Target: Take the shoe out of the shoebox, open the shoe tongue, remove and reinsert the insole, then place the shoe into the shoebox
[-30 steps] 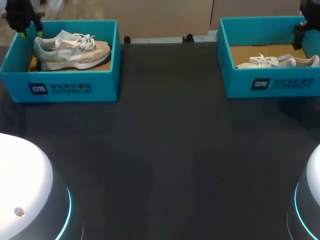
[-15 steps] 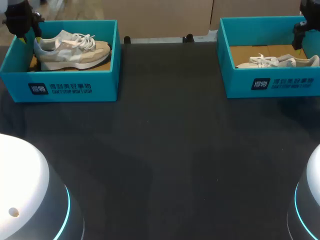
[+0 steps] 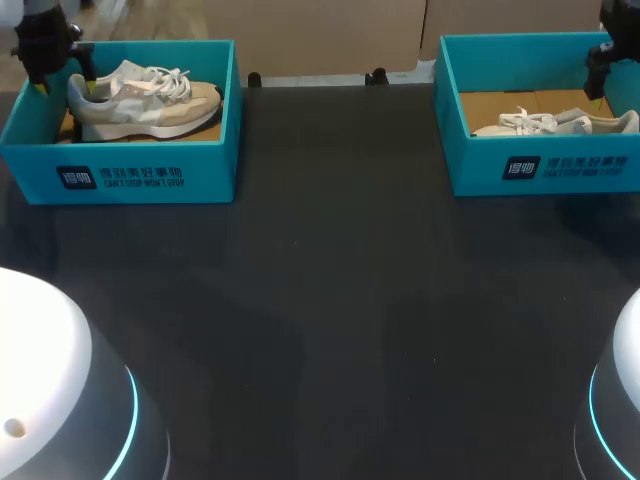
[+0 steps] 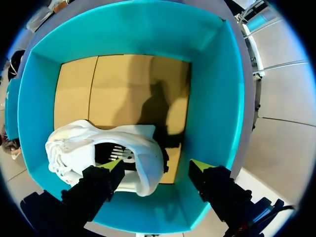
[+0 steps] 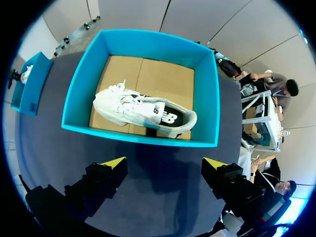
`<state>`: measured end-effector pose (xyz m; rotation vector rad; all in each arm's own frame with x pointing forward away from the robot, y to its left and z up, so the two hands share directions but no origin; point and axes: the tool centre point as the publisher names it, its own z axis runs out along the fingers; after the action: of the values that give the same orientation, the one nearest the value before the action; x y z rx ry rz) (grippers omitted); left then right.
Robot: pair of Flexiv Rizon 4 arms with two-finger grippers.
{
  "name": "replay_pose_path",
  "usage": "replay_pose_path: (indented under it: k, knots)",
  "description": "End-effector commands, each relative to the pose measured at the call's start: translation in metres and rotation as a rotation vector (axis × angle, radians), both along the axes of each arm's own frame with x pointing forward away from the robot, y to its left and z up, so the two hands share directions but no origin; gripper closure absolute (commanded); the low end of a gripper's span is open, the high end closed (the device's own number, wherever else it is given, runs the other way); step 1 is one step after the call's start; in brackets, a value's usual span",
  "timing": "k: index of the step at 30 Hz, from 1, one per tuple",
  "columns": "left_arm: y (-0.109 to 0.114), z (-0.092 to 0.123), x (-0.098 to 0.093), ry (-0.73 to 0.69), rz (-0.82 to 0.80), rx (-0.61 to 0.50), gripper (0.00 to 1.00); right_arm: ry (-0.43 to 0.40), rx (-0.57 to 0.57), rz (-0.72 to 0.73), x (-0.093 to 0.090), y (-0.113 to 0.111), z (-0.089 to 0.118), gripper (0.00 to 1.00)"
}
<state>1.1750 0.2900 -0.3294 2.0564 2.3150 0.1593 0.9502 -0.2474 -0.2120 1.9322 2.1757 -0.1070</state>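
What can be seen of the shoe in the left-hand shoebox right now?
It is a low sneaker with a white and beige upper that looks like mesh and suede, white laces and a pale sole. It stands upright on its sole on the brown cardboard floor of the teal shoebox, along the far wall. The left gripper hangs over its heel with fingers open, one above the dark collar opening, one outside the heel. Whether either finger touches the shoe cannot be told.
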Motion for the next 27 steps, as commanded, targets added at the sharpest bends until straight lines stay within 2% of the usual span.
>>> replay_pose_path:
  k: [1,10,15,16,22,27]
  knots:
    - [0.002,-0.011,0.017,0.040,0.004,0.001,0.13,0.000,0.000,0.000,0.000,0.000,0.000,0.00]
    - [0.007,-0.024,0.020,0.049,-0.019,-0.006,0.15,0.000,0.000,0.000,0.000,0.000,0.000,0.00]
    - [0.005,-0.032,0.019,0.058,-0.036,-0.006,0.25,0.000,0.000,0.000,0.000,0.000,0.000,0.00]
    - [0.004,-0.035,0.019,0.061,-0.038,-0.006,0.35,0.000,0.000,0.000,0.000,0.000,0.000,0.00]
    - [0.002,-0.043,0.018,0.074,-0.049,-0.001,0.42,0.000,0.000,0.000,0.000,0.000,0.000,0.00]
    - [0.003,-0.051,0.019,0.080,-0.060,0.010,0.39,0.000,0.000,0.000,0.000,0.000,0.000,0.00]
